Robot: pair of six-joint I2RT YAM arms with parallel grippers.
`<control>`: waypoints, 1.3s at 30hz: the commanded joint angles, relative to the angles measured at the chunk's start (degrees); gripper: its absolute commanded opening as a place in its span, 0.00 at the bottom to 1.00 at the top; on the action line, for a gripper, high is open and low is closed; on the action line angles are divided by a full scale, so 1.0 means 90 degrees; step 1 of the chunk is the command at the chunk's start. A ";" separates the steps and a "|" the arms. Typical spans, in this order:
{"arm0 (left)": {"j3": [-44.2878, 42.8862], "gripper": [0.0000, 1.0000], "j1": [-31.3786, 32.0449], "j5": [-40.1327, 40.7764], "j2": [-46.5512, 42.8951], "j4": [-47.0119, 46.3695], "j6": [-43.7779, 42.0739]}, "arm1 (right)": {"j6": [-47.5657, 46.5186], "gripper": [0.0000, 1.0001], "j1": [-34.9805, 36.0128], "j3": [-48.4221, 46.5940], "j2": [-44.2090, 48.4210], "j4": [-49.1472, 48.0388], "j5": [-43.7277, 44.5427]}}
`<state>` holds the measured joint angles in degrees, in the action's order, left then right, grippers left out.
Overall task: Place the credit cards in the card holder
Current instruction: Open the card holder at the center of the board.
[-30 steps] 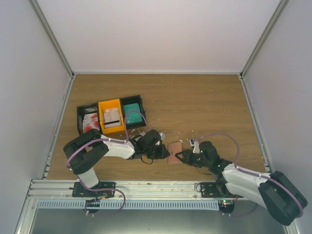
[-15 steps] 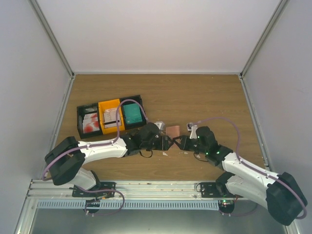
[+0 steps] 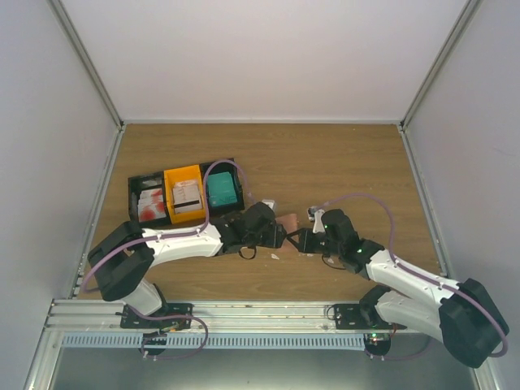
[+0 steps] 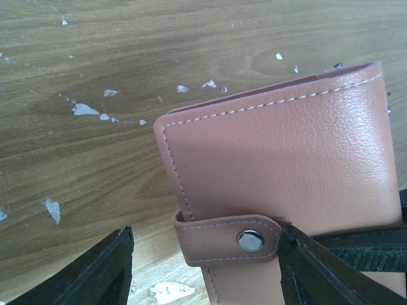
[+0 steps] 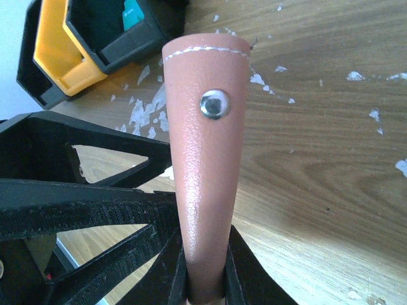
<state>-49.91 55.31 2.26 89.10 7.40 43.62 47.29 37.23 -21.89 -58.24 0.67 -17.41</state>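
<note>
Your right fingers are clenched on the card holder, pinching its near end so it stands up on edge. The metal snap faces the right wrist camera.

Your left fingers are released and spread wide. The strap end of the holder sits between them. The left-hand finger is well apart from the leather, with bare bench showing in the gap. The other finger is right at the strap tip, maybe touching; hard to say from this angle.

The holder looks folded shut, salmon side toward the left wrist camera, with white stitching along the edge. You can't tell whether its lower edge rests on the bench or hangs just above it.

From the top camera the holder is near the middle of the bench, between the two arms' tips, with the left fingers on its left and the right fingers on its right.

The credit cards are in the tray, far and left of the holder. There are red-and-white ones in the left black bin, pale ones in the orange bin and a teal one in the right black bin. The count is too small to read.

White paper scraps are scattered on the wood around the holder.
</note>
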 commanded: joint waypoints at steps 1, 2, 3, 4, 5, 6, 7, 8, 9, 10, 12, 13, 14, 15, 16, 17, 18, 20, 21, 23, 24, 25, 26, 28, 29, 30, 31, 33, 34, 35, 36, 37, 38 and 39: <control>-0.0197 0.63 0.0029 0.0263 0.0253 0.0128 -0.0206 | -0.0229 0.01 0.0052 -0.0182 0.0051 -0.0103 -0.0177; -0.0231 0.64 0.0034 0.0207 0.0312 0.0141 -0.0233 | -0.0270 0.01 0.0052 -0.0205 0.0039 -0.0103 -0.0168; -0.0285 0.64 0.0036 0.0176 0.0369 0.0208 -0.0292 | -0.0331 0.01 0.0052 -0.0212 0.0031 -0.0103 -0.0150; -0.0363 0.64 0.0045 0.0215 0.0423 0.0347 -0.0319 | -0.0380 0.01 0.0057 -0.0227 0.0025 -0.0103 -0.0091; -0.0443 0.63 0.0051 0.0332 0.0483 0.0508 -0.0337 | -0.0435 0.01 0.0044 -0.0254 0.0034 0.0009 -0.0029; -0.0529 0.62 0.0055 0.0473 0.0534 0.0687 -0.0349 | -0.0498 0.00 0.0050 -0.0309 0.0035 0.0110 0.0083; -0.0556 0.60 0.0056 0.0627 0.0577 0.0846 -0.0345 | -0.0543 0.00 0.0052 -0.0350 0.0049 0.0205 0.0156; -0.0587 0.58 0.0056 0.0771 0.0595 0.0979 -0.0336 | -0.0572 0.00 0.0052 -0.0429 0.0064 0.0329 0.0267; -0.0596 0.57 0.0056 0.0923 0.0599 0.1112 -0.0330 | -0.0600 0.01 0.0052 -0.0483 0.0085 0.0449 0.0416; -0.0585 0.55 0.0056 0.1059 0.0586 0.1207 -0.0311 | -0.0600 0.01 0.0041 -0.0532 0.0112 0.0565 0.0525; -0.0533 0.52 0.0056 0.1278 0.0500 0.1353 -0.0273 | -0.0601 0.01 0.0037 -0.0606 0.0181 0.0781 0.0732; -0.0493 0.51 0.0051 0.1333 0.0441 0.1380 -0.0267 | -0.0598 0.01 0.0016 -0.0627 0.0219 0.0845 0.0783; -0.0445 0.50 0.0041 0.1374 0.0375 0.1409 -0.0260 | -0.0596 0.00 0.0004 -0.0633 0.0271 0.0884 0.0800; -0.0400 0.50 0.0045 0.1395 0.0299 0.1414 -0.0249 | -0.0596 0.00 -0.0017 -0.0634 0.0313 0.0905 0.0794; -0.0351 0.49 0.0041 0.1406 0.0230 0.1409 -0.0247 | -0.0609 0.00 -0.0033 -0.0642 0.0356 0.0921 0.0780; -0.0307 0.48 0.0037 0.1400 0.0160 0.1406 -0.0247 | -0.0645 0.00 -0.0060 -0.0664 0.0381 0.0935 0.0748; -0.0280 0.47 0.0029 0.1387 0.0100 0.1400 -0.0260 | -0.0714 0.00 -0.0078 -0.0689 0.0407 0.0969 0.0695; -0.0261 0.47 0.0020 0.1364 -0.0103 0.1416 -0.0322 | -0.0963 0.00 -0.0090 -0.0772 0.0433 0.1047 0.0564; -0.0251 0.48 0.0018 0.1340 -0.0249 0.1386 -0.0407 | -0.1146 0.00 -0.0094 -0.0838 0.0431 0.1094 0.0465; -0.0228 0.52 0.0011 0.1246 -0.0642 0.1237 -0.0616 | -0.1606 0.00 -0.0094 -0.0983 0.0413 0.1191 0.0159; -0.0241 0.54 -0.0005 0.1172 -0.0845 0.1189 -0.0753 | -0.1897 0.00 -0.0098 -0.1061 0.0395 0.1241 -0.0070; -0.0264 0.56 -0.0041 0.1064 -0.1057 0.1181 -0.0898 | -0.2166 0.01 -0.0095 -0.1150 0.0374 0.1290 -0.0301; -0.0281 0.58 -0.0089 0.0920 -0.1252 0.1167 -0.1069 | -0.2415 0.00 -0.0094 -0.1304 0.0343 0.1381 -0.0486; -0.0294 0.63 -0.0172 0.0624 -0.1640 0.1190 -0.1361 | -0.2722 0.01 -0.0092 -0.1493 0.0264 0.1453 -0.0600; -0.0281 0.65 -0.0219 0.0520 -0.1818 0.1248 -0.1438 | -0.2807 0.00 -0.0094 -0.1557 0.0218 0.1424 -0.0714; -0.0249 0.67 -0.0277 0.0425 -0.2024 0.1293 -0.1477 | -0.2872 0.01 -0.0094 -0.1649 0.0166 0.1406 -0.0756; -0.0212 0.70 -0.0342 0.0270 -0.2214 0.1309 -0.1506 | -0.2871 0.00 -0.0094 -0.1717 0.0138 0.1378 -0.0719; -0.0102 0.76 -0.0501 -0.0067 -0.2562 0.1288 -0.1523 | -0.2754 0.01 -0.0095 -0.1752 0.0149 0.1170 -0.0706; -0.0033 0.79 -0.0555 -0.0214 -0.2705 0.1232 -0.1508 | -0.2681 0.00 -0.0099 -0.1753 0.0147 0.1026 -0.0761; 0.0045 0.80 -0.0588 -0.0553 -0.2832 0.1140 -0.1511 | -0.2618 0.00 -0.0097 -0.1766 0.0131 0.0928 -0.0845; 0.0123 0.81 -0.0613 -0.0757 -0.2917 0.1037 -0.1513 | -0.2588 0.00 -0.0092 -0.1800 0.0103 0.0879 -0.0963; 0.0201 0.82 -0.0631 -0.0891 -0.2964 0.0972 -0.1486 | -0.2539 0.01 -0.0096 -0.1827 0.0074 0.0838 -0.1100; 0.0262 0.82 -0.0644 -0.0927 -0.2983 0.0951 -0.1446 | -0.2477 0.01 -0.0094 -0.1827 0.0057 0.0776 -0.1238; 0.0315 0.81 -0.0659 -0.0907 -0.2986 0.0968 -0.1412 | -0.2372 0.00 -0.0097 -0.1807 0.0055 0.0701 -0.1360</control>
<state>-49.80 49.89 -0.32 62.92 19.05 31.40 24.93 36.58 -36.49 -57.32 11.16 -24.47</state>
